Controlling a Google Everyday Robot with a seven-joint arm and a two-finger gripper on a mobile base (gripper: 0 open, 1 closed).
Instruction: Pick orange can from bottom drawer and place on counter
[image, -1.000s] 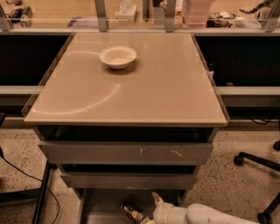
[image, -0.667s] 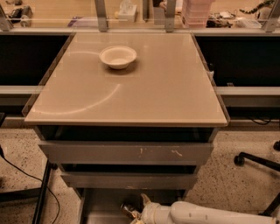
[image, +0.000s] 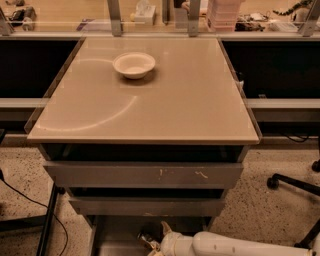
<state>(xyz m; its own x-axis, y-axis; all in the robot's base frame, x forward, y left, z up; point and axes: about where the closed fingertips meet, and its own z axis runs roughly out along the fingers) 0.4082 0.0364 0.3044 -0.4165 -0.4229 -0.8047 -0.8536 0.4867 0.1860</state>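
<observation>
The orange can (image: 146, 234) lies in the open bottom drawer (image: 115, 242) at the bottom edge of the camera view; only its dark, shiny end shows. My gripper (image: 156, 238), on a white arm coming in from the lower right, is down in the drawer right at the can. Its fingers (image: 164, 228) are spread, one on each side of the can. The beige counter (image: 175, 105) with a pale arc mark is above the drawers.
A white bowl (image: 133, 65) sits on the counter's far left part. Two wider grey drawers (image: 145, 175) stand slightly open above the bottom one. A chair base (image: 295, 182) is on the floor at right, and cables (image: 30, 205) lie at left.
My gripper has moved left along the bottom drawer, from beside the can to right at it, with the fingers now either side of the can.
</observation>
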